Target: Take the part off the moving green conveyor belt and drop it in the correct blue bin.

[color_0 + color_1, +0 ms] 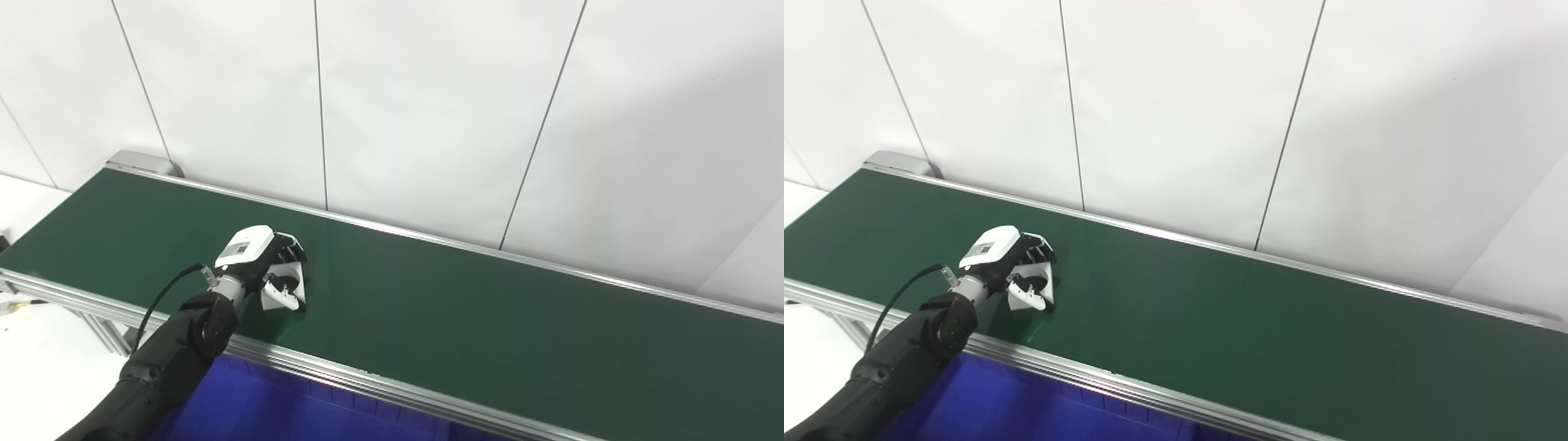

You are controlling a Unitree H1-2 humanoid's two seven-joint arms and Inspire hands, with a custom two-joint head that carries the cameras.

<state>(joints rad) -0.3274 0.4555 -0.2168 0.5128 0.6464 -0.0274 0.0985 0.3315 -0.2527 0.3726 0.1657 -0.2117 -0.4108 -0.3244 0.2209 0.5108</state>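
1. The left hand [263,260], a black-fingered hand with a white back plate, reaches over the dark green conveyor belt [490,318] near its left end, fingers curled down over a small white plastic part [288,288].
2. The white part sits on the belt surface right under the palm, partly hidden by the fingers; it looks flat-sided with a dark hole, though its exact shape is hard to read.
3. The fingers appear wrapped around the part, but whether they are truly clamped on it or only cupping it cannot be told from either view.
4. To do this step well, I judge the hand should firm up thumb against fingers before lifting, since the belt could drag a loosely held part away.
5. A straight upward lift seems safest, avoiding scraping the part along the belt.
6. The blue plastic bin [257,404] lies just below the near aluminium rail [367,376], so the carry should be short: back over the rail, then release.
7. The right hand is not in view.
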